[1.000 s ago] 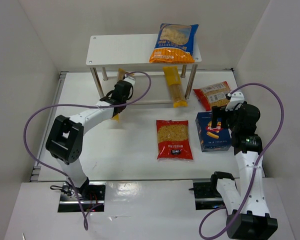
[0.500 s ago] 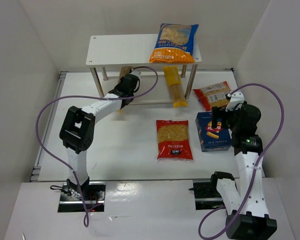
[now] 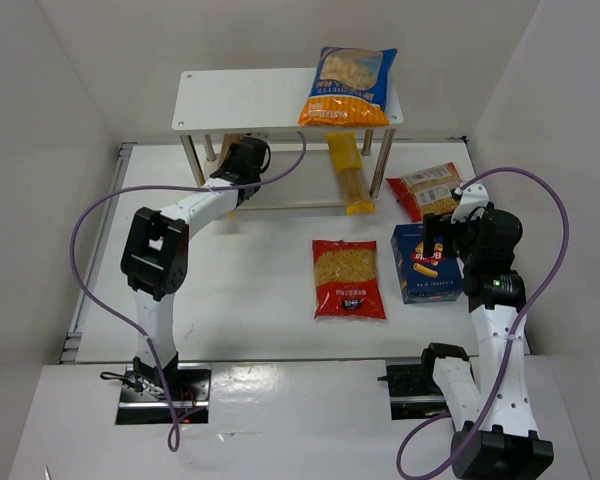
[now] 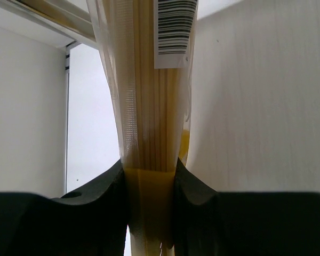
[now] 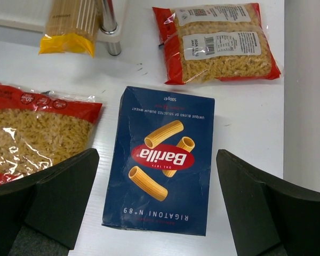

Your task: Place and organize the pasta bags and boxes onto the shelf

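My left gripper (image 3: 242, 158) is shut on a yellow spaghetti bag (image 4: 149, 106) and reaches under the front edge of the white shelf (image 3: 240, 100); the top view hides most of that bag. A second spaghetti bag (image 3: 349, 172) lies on the lower tier with its end sticking out. The blue-and-orange bag (image 3: 348, 85) lies on the top board. My right gripper (image 3: 442, 240) is open and hovers over the dark blue pasta box (image 5: 162, 160), which lies flat on the table. One red bag (image 3: 349, 278) lies left of the box and another red bag (image 3: 427, 188) lies behind it.
White walls enclose the table on three sides. A metal shelf leg (image 5: 109, 24) stands just beyond the box, beside the second spaghetti bag's end (image 5: 72, 26). Purple cables loop from both arms.
My left gripper has carried the spaghetti bag a little farther under the shelf's left part. The right arm has not moved.
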`<state>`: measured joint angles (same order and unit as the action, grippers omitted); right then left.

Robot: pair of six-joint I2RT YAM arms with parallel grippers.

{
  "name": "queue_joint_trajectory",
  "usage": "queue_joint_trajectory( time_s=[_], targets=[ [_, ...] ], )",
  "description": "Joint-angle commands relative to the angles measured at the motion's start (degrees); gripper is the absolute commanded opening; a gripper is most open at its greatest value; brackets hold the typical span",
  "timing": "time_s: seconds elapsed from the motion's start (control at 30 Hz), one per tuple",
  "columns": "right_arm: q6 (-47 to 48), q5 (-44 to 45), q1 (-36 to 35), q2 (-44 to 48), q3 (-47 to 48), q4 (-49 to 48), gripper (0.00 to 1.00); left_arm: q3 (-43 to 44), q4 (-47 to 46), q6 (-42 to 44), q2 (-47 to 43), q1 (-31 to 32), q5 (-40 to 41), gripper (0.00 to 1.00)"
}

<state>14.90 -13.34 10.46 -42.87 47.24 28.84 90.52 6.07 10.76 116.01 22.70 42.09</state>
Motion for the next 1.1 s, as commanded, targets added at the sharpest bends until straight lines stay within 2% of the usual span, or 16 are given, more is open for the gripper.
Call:
queue_joint_trajectory(
  time_s=[0.0,0.17,0.2,0.23,0.3,0.43,0.47,0.6,0.77,0.9,1.07],
  targets=[
    [1.10,-0.81,0.44,0.77,-0.31,-0.72,0.99,4.75,-6.51,1.63,-0.26,0.15,4.85,0.00],
    [1.10,-1.33,0.44,1.30,-0.31,-0.72,0.99,8.79,-4.40,1.63,1.94,0.15,5.90,0.01],
    [1.10,-1.33,0.44,1.30,-0.31,-0.19,0.99,8.80,-4.40,1.63,1.94,0.15,5.90,0.08],
    [1.10,-1.33,0.44,1.30,-0.31,-0.19,0.99,9.58,-3.87,1.11,2.47,0.15,5.90,0.30],
    [1.72,-1.86,0.44,1.30,-0.31,-0.19,0.99,10.55,-3.00,1.10,3.09,0.15,6.42,0.34],
    [1.72,-1.86,0.44,1.30,-0.31,-0.19,0.99,11.08,-2.46,1.10,3.61,0.15,6.43,0.50],
    [1.72,-1.86,0.44,1.30,-0.31,-0.19,0.99,11.08,-2.46,1.10,3.61,0.15,6.43,0.60],
    [1.72,-2.39,0.44,1.30,-0.31,0.34,0.99,11.61,-2.46,1.10,3.61,0.15,6.43,0.80],
    [2.24,-2.39,0.44,1.83,-0.31,0.34,0.99,11.61,-1.33,1.10,3.61,0.15,6.43,0.91],
    [2.24,-2.39,0.44,1.83,-0.31,0.34,0.99,10.38,-0.18,1.10,2.92,2.34,6.43,0.92],
    [2.24,-2.39,0.44,2.35,-0.31,0.34,0.99,2.67,1.05,0.57,-2.26,6.39,3.89,0.93]
  ],
)
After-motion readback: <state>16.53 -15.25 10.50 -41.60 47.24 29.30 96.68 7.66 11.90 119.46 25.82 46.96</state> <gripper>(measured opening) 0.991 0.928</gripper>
